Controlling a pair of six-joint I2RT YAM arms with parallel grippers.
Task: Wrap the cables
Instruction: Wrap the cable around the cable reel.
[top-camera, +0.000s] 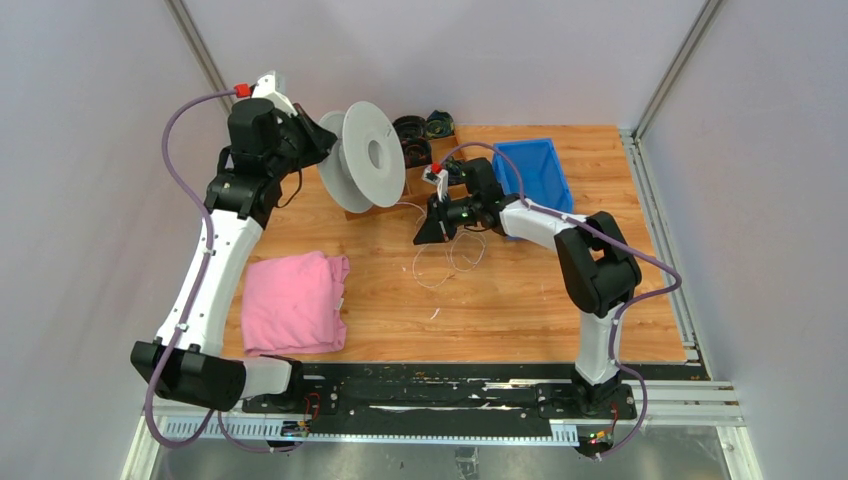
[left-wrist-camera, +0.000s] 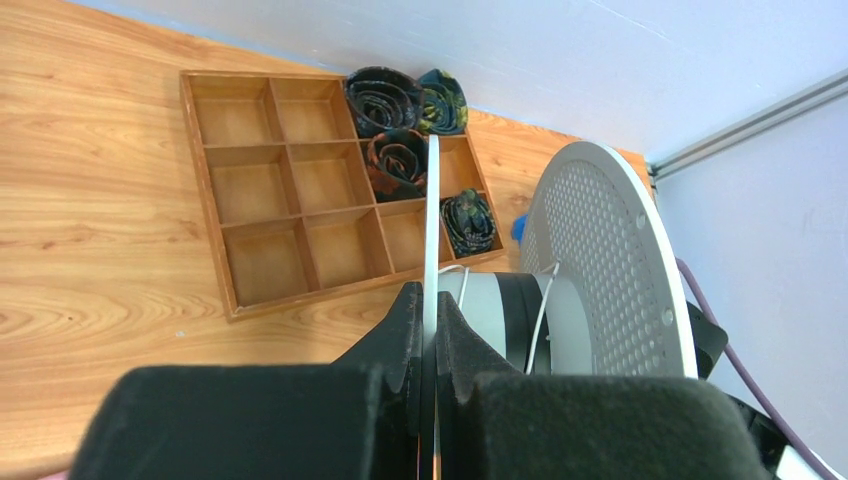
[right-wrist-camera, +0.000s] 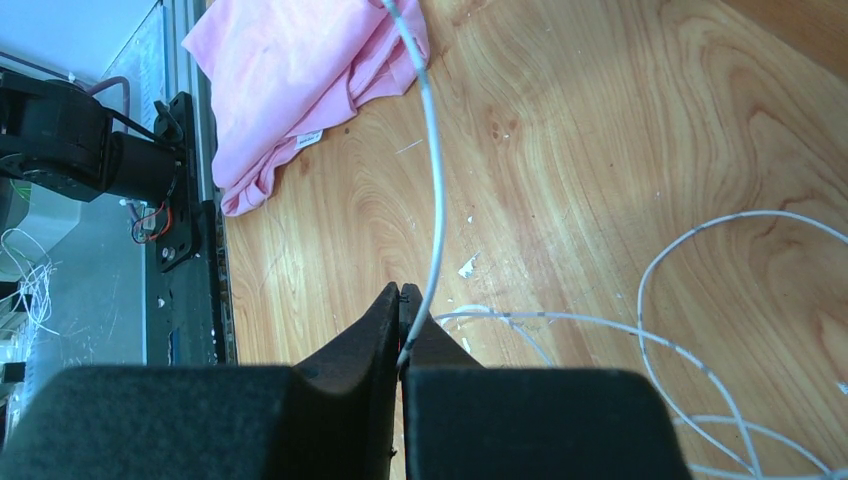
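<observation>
The thin white-grey cable (top-camera: 450, 255) lies in loose loops on the wooden table, and one strand runs up toward a white spool (top-camera: 365, 155). My left gripper (top-camera: 322, 135) is at the back left, shut on the thin edge of the spool's near flange (left-wrist-camera: 431, 200), with its fingertips (left-wrist-camera: 412, 310) on either side. A turn of cable (left-wrist-camera: 541, 320) crosses the spool's grey hub, next to the perforated far flange (left-wrist-camera: 610, 260). My right gripper (top-camera: 428, 232) is shut on the cable (right-wrist-camera: 435, 180) just above the table, and loops (right-wrist-camera: 700, 370) lie to its right.
A wooden compartment tray (left-wrist-camera: 290, 190) stands behind the spool and holds dark coiled bundles (left-wrist-camera: 385, 100) in its right cells. A blue bin (top-camera: 535, 170) stands at the back right. A folded pink cloth (top-camera: 295, 300) lies at the front left and also shows in the right wrist view (right-wrist-camera: 300, 70).
</observation>
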